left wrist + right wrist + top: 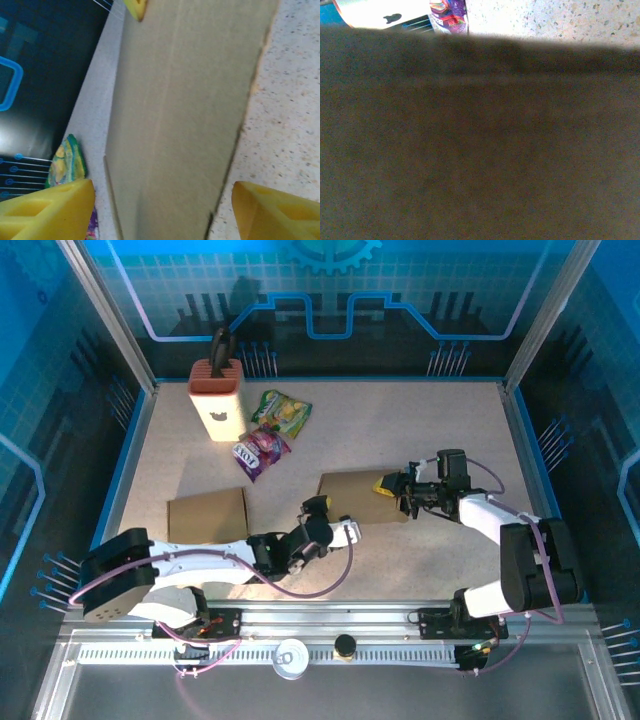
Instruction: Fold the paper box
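Left hand [162, 212], yellow fingers [47, 210] spread wide, straddles the left end of the flat brown cardboard box [350, 492] on the speckled counter [450, 430]; right hand [392, 487] seems clamped on the box's right edge.
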`<state>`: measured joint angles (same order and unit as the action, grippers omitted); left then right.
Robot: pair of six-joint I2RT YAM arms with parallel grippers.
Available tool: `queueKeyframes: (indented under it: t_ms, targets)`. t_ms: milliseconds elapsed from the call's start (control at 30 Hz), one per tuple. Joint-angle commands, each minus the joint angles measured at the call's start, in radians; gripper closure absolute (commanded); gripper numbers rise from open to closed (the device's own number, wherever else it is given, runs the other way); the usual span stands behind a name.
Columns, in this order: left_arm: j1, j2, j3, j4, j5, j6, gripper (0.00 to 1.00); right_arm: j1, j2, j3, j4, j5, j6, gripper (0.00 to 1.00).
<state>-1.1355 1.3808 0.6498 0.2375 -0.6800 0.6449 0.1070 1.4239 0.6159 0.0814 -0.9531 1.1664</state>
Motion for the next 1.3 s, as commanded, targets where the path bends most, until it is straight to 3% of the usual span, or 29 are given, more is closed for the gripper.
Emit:
queueKeyframes:
  t_ms: [0,233,333,533,667,833,1100,1267]
  targets:
    - [-0.002,0.045,0.023,0.084,-0.055,0.068,0.27,-0.019,-0.013,0.024,-0.034,-0.044,0.002,0.63]
    - [-0.001,0.098,0.026,0.177,-0.105,0.105,0.29,-0.018,0.001,0.002,0.054,-0.089,0.102,0.62]
    - [-0.001,0.087,0.036,0.163,-0.097,0.101,0.37,-0.018,-0.001,-0.005,0.067,-0.094,0.117,0.61]
    - [-0.001,0.080,0.069,0.062,-0.069,0.069,0.57,-0.020,0.007,-0.029,0.136,-0.104,0.173,0.57]
    - [0.000,0.052,0.085,-0.023,-0.038,0.025,0.60,-0.024,0.019,-0.044,0.211,-0.113,0.213,0.53]
    - [-0.001,0.007,0.129,-0.193,0.022,-0.038,0.62,-0.074,-0.041,-0.056,0.241,-0.103,0.213,0.40]
    - [0.028,-0.032,0.307,-0.653,0.250,-0.301,0.61,-0.256,-0.367,-0.035,-0.237,0.113,-0.091,0.30]
    - [0.077,0.007,0.410,-0.880,0.426,-0.445,0.61,-0.254,-0.628,-0.037,-0.486,0.367,-0.195,0.31]
